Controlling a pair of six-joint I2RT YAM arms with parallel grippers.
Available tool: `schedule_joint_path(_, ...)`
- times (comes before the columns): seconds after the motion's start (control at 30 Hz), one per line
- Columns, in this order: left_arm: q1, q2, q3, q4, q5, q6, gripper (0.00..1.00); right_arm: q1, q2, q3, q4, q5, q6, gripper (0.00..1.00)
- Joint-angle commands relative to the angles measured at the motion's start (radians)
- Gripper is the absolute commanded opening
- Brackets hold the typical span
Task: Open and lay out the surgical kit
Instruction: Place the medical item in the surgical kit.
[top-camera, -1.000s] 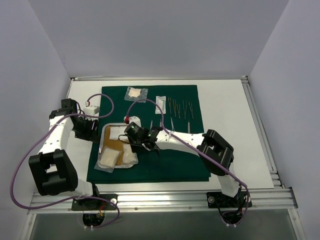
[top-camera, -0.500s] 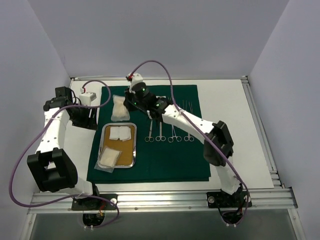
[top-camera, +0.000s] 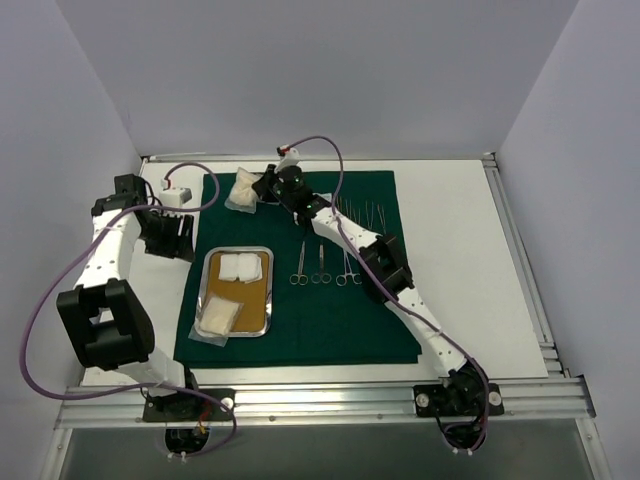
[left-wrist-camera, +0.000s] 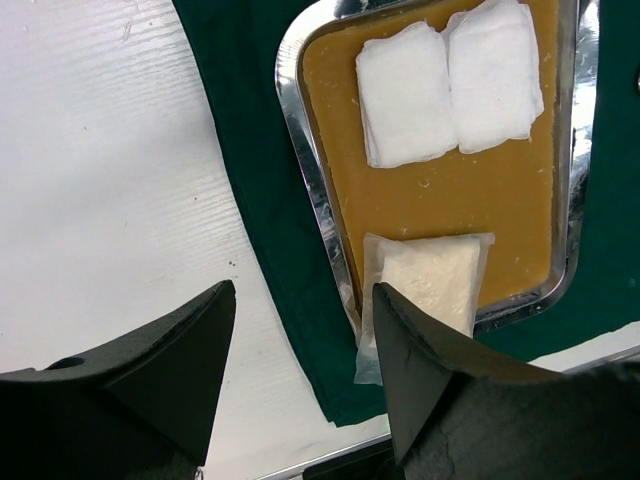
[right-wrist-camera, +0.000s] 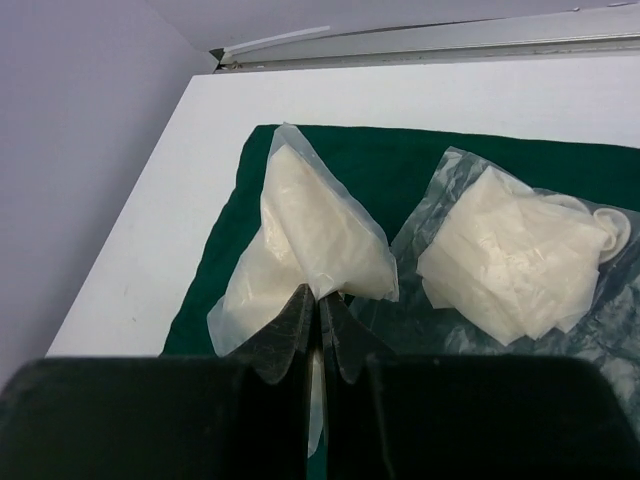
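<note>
The dark green drape (top-camera: 330, 320) lies flat on the white table. On it stands the steel tray (top-camera: 205, 290) with tan liner (left-wrist-camera: 470, 200), two white gauze pads (left-wrist-camera: 400, 90) and a bagged gauze packet (top-camera: 217, 318), also seen in the left wrist view (left-wrist-camera: 430, 285). Steel scissors and forceps (top-camera: 320, 265) lie right of the tray. My right gripper (right-wrist-camera: 318, 300) is shut on a clear gauze packet (right-wrist-camera: 310, 235) at the drape's far left corner (top-camera: 243, 190), beside another packet (right-wrist-camera: 510, 250). My left gripper (left-wrist-camera: 300, 330) is open and empty over the drape's left edge.
Thin steel instruments (top-camera: 365, 210) lie in a row at the drape's far right. Grey walls close in left, right and back. An aluminium rail (top-camera: 320, 400) runs along the near edge. The purple cable (top-camera: 330, 150) arcs over the right wrist.
My right arm has stretched farther back and left, carrying the gauze packet toward the drape's far left corner. The left arm has barely moved.
</note>
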Motion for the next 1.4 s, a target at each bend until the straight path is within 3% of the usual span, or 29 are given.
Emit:
schedule_joint_path(0.0, 0.006, 0.026, 0.030, 0.045, 0.011, -0.009, 0.66, 0.011, 0.067, 0.138, 0.179, -0.036, 0.064, 0.00)
schedule_joint_path(0.2, 0.000, 0.109, 0.073, 0.104, 0.049, -0.044, 0.66, 0.010, 0.101, 0.129, 0.240, -0.053, 0.049, 0.00)
schedule_joint_path(0.3, -0.021, 0.217, 0.173, 0.160, 0.089, -0.069, 0.66, 0.008, 0.096, 0.121, 0.248, -0.082, 0.044, 0.00)
schedule_joint_path(0.57, -0.099, 0.512, 0.640, 0.235, 0.149, -0.195, 0.77, 0.005, 0.029, 0.011, 0.312, -0.148, 0.041, 0.00)
schedule_joint_path(0.77, -0.155, 0.713, 0.839, 0.201, 0.091, -0.182, 0.77, 0.002, -0.010, -0.032, 0.334, -0.167, 0.035, 0.00)
schedule_joint_path(0.93, -0.161, 0.839, 1.004, 0.117, 0.076, -0.196, 0.69, 0.001, -0.014, -0.032, 0.334, -0.176, 0.032, 0.00)
schedule_joint_path(1.1, -0.170, 0.881, 1.015, 0.101, 0.031, -0.196, 0.62, -0.001, -0.013, -0.034, 0.339, -0.180, 0.035, 0.00)
schedule_joint_path(1.2, -0.172, 0.885, 1.001, 0.104, 0.042, -0.199, 0.52, -0.001, -0.013, -0.034, 0.339, -0.179, 0.037, 0.00)
schedule_joint_path(1.37, -0.172, 0.878, 0.966, 0.108, 0.141, -0.211, 0.24, -0.002, -0.011, -0.037, 0.339, -0.177, 0.041, 0.00)
